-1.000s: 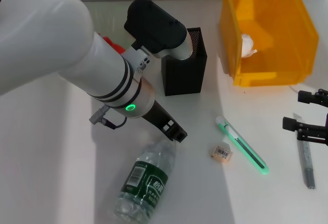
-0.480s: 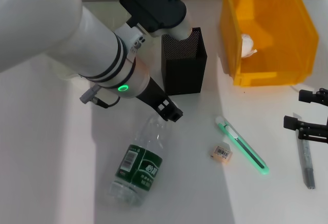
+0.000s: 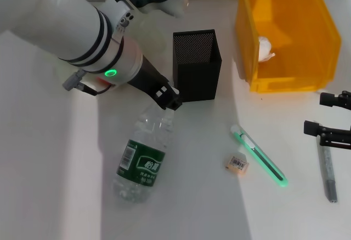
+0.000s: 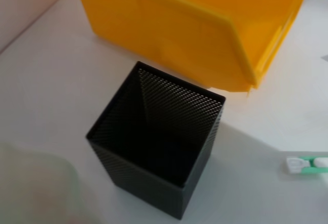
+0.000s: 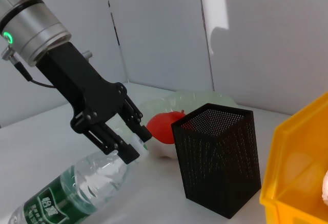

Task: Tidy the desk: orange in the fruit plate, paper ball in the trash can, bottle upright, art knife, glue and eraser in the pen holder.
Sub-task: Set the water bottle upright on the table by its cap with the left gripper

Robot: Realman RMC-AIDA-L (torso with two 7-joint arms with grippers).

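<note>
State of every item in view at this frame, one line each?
bottle: tilted, neck lifted by the left tool, base on the desk
pen holder: upright, empty
trash can: holds the paper ball
orange: in the fruit plate
art knife: lying flat
eraser: lying loose
right tool: parked at desk edge, open

Clear glossy plastic bottle; matt black mesh pen holder.

The left gripper, jaws clamped on the bottle neck, pulls back toward the pen holder; the bottle swings round below the jaws, its cap end lifting.
</note>
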